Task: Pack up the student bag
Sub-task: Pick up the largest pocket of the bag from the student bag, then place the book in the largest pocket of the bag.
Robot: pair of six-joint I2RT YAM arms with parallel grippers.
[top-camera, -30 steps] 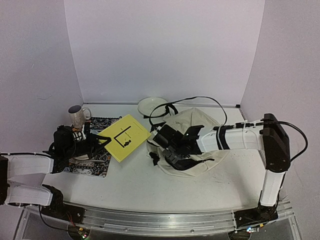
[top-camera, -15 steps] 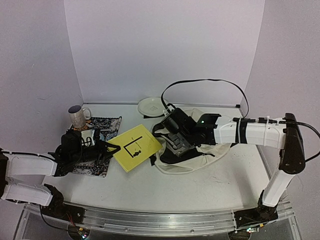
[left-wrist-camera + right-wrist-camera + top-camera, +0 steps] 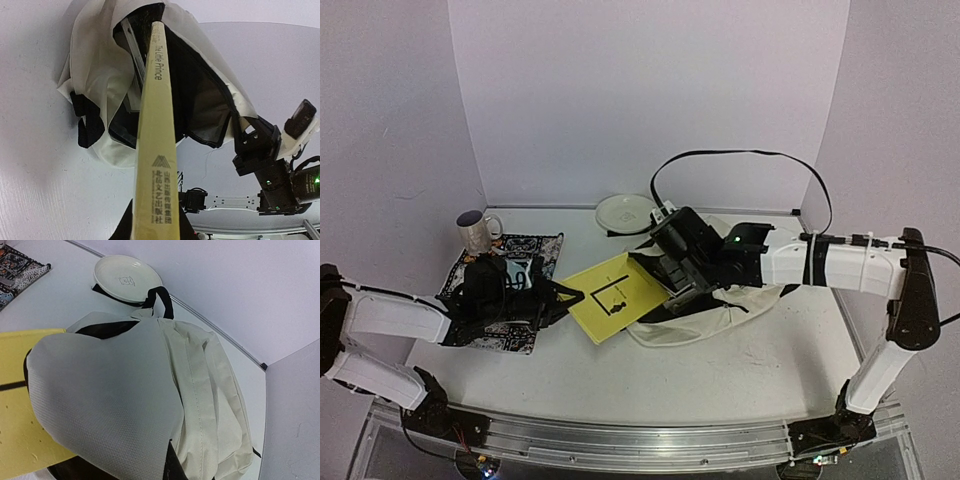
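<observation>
Within the last second the left gripper (image 3: 563,296) has carried the thin yellow paperback book (image 3: 618,295) rightward, off the patterned cloth placemat (image 3: 525,250) at the left of the white table (image 3: 620,380) and up to the student bag (image 3: 720,318), a large cream soft-fabric backpack with black straps lying right of centre. Its jaws are clamped on the book's near end. Meanwhile the right gripper (image 3: 672,283) has stayed over the bag. It is clenched and appears to pinch the bag's upper flap, so the dark mouth now gapes toward the book. In the left wrist view the book's far corner sits right at that opening, spine up. The insertion looks begun but unfinished, with most of the book outside. The white round plate (image 3: 625,210) sits unmoved at the far edge.
</observation>
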